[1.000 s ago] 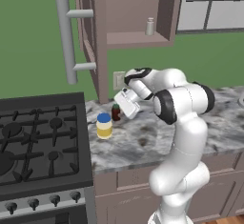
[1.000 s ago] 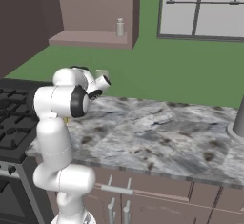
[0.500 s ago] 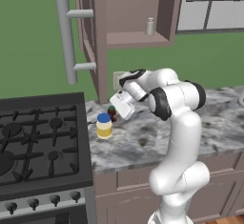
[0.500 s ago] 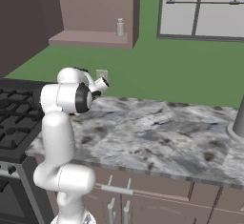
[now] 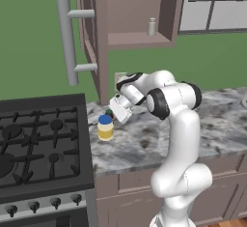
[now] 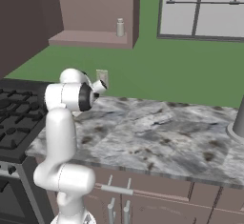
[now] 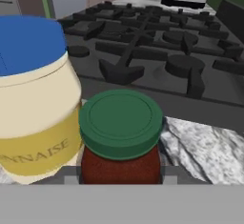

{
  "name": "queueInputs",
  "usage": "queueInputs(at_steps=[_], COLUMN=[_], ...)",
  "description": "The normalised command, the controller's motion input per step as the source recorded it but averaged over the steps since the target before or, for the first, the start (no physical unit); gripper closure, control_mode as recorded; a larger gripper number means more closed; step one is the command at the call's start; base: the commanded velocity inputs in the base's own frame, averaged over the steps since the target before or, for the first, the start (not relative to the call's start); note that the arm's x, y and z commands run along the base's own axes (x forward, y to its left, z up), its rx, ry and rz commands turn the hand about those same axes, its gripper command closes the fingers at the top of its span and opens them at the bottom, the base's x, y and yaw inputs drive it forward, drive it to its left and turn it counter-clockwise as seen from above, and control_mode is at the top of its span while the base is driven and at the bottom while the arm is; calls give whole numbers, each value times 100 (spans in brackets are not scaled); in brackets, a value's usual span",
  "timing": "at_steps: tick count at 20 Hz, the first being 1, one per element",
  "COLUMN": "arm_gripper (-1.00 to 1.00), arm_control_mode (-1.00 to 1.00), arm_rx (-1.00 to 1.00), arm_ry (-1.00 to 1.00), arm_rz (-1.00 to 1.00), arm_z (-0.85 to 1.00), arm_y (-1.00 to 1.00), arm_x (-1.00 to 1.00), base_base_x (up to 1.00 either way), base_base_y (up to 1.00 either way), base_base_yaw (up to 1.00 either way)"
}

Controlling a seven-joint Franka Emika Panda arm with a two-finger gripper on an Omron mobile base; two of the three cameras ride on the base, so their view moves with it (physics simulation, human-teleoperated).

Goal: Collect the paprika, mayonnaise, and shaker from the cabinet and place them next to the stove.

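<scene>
My gripper (image 5: 114, 112) hangs low over the marble counter (image 5: 217, 120), shut on the paprika (image 5: 110, 113), a dark red jar with a green cap (image 7: 120, 137). Whether the jar's base touches the counter is hidden. Just left of it stands the mayonnaise (image 5: 105, 127), a pale yellow jar with a blue lid (image 7: 33, 99), close to the paprika. Both are beside the black stove (image 5: 38, 139), whose grates (image 7: 157, 37) lie behind them in the hand view. The whitish shaker (image 5: 151, 27) stands on the shelf of the open cabinet (image 5: 130, 8), up above the arm.
The cabinet door with its long grey bar handle (image 5: 67, 40) hangs open above the stove's right edge. A wall outlet (image 6: 102, 77) sits behind the hand. A dark grey object (image 6: 238, 123) stands at the counter's far right. Bare marble stretches right of the arm.
The hand has moved down and to the left with the paprika, ending close beside the mayonnaise. The mayonnaise and shaker have stayed put.
</scene>
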Motion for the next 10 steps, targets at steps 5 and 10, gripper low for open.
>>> queueInputs(at_steps=[5,10], arm_gripper=[100,100], arm_control_mode=[-100,-100], arm_rx=[0,0], arm_ry=[0,0], arm_rz=[0,0], arm_z=[-16,-24], arm_y=[0,5], arm_x=[17,16], base_base_x=[0,0], base_base_y=[0,0], base_base_yaw=[0,0])
